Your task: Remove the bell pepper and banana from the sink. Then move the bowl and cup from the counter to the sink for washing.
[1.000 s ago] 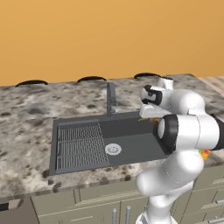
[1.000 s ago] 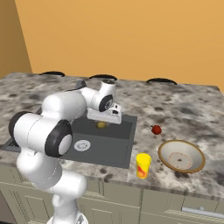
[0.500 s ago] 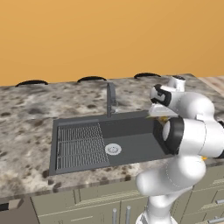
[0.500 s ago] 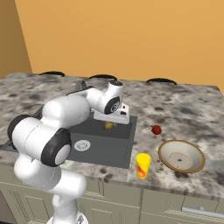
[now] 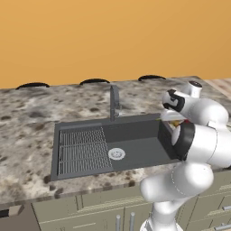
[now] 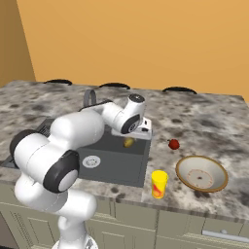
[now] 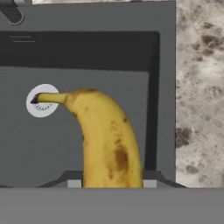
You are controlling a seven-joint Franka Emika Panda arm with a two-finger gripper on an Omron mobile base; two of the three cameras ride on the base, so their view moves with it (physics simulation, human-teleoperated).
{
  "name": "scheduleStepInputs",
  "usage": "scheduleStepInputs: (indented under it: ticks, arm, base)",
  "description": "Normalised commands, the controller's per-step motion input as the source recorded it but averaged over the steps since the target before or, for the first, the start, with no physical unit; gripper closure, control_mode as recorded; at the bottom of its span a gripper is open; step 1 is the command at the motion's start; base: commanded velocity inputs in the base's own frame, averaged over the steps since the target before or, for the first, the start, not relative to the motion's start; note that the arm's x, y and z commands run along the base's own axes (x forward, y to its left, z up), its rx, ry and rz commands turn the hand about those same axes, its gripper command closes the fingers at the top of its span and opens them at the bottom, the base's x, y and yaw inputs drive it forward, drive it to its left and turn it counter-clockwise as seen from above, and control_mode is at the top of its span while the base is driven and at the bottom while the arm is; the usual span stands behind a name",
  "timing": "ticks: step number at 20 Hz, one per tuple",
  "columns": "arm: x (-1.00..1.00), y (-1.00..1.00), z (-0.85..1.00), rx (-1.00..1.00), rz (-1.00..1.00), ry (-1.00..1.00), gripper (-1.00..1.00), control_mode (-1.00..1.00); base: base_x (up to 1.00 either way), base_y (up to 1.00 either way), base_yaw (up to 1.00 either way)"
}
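My gripper (image 7: 108,183) is shut on the yellow banana (image 7: 107,140), which hangs in the air over the right end of the dark grey sink (image 7: 87,48). From the right base view, the banana (image 6: 129,142) is under the gripper (image 6: 131,137), just inside the sink's (image 6: 114,163) right wall. On the counter to the right of the sink lies the red bell pepper (image 6: 173,144). The beige bowl (image 6: 202,173) and the yellow cup (image 6: 158,184) stand near the counter's front edge. In the left base view the gripper (image 5: 173,121) is above the sink's (image 5: 135,131) right rim.
The white drain (image 5: 116,154) sits mid-basin beside the ribbed drainer (image 5: 81,151) on the left. A grey faucet (image 5: 114,103) rises at the back rim. Speckled counter (image 6: 204,126) stretches right of the sink. Dark stool tops line the counter's back edge.
The arm has carried the banana a little further right, toward the basin's right wall. Pepper, bowl and cup have not moved.
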Motion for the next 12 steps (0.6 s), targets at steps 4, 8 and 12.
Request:
scheduleStepInputs:
  ticks: [4,8,12]
  arm:
    - [0.0,-0.32,0.02,-0.02,0.0,-0.11,1.0,-1.0]
    - [0.02,-0.34,0.0,-0.04,0.0,-0.04,1.0,-1.0]
    - [0.06,-0.34,0.0,-0.06,0.0,0.0,1.0,-1.0]
  base:
    - [0.0,0.0,0.0]
    - [0.0,0.0,0.0]
    - [0.0,0.0,0.0]
